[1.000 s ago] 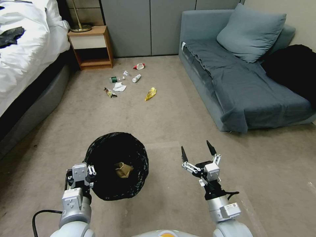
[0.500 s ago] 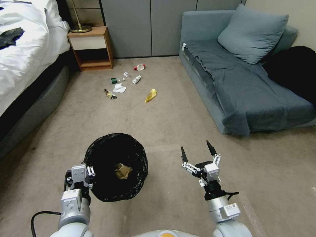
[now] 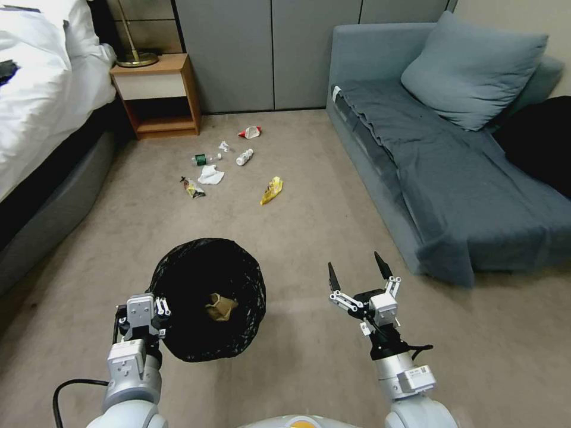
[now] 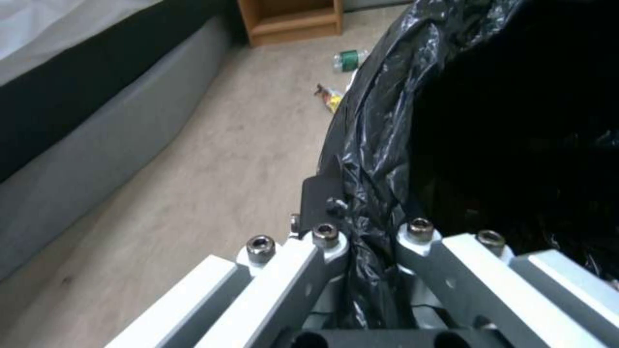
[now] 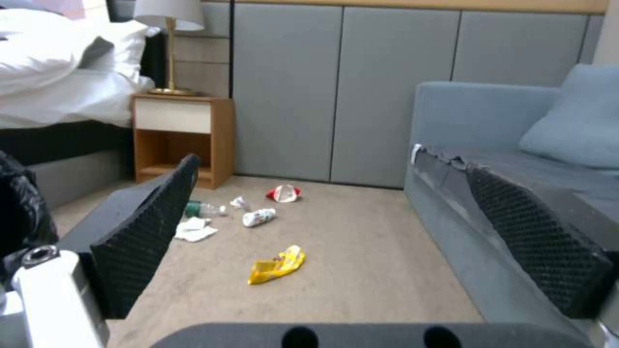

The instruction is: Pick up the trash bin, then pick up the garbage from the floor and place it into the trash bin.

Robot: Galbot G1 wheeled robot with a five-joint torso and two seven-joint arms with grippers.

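The trash bin [image 3: 178,270], lined with a crinkly black bag, hangs low in front of me. My left gripper [image 3: 156,323] is shut on its near-left rim, and the left wrist view shows the liner [image 4: 380,145] pinched by that gripper [image 4: 366,237]. A crumpled tan paper [image 3: 220,307] lies inside. Garbage lies ahead on the floor [image 3: 309,238]: a yellow wrapper [image 3: 272,190] [image 5: 276,265], white tissue [image 3: 210,175], dark snack wrapper [image 3: 191,187], two small bottles [image 3: 244,157] [image 3: 202,159] and a red-and-white packet [image 3: 250,132]. My right gripper [image 3: 357,274] [image 5: 335,166] is open and holds nothing, right of the bin.
A blue-grey sofa [image 3: 452,178] with a cushion runs along the right. A bed [image 3: 41,119] stands along the left, with a wooden nightstand [image 3: 154,95] beside it. Grey wall panels [image 3: 267,53] close the back. Open carpet lies between me and the litter.
The whole picture has shifted: the litter, sofa and nightstand sit lower and nearer, so the camera has moved forward. Both grippers and the bin keep their places in front of me.
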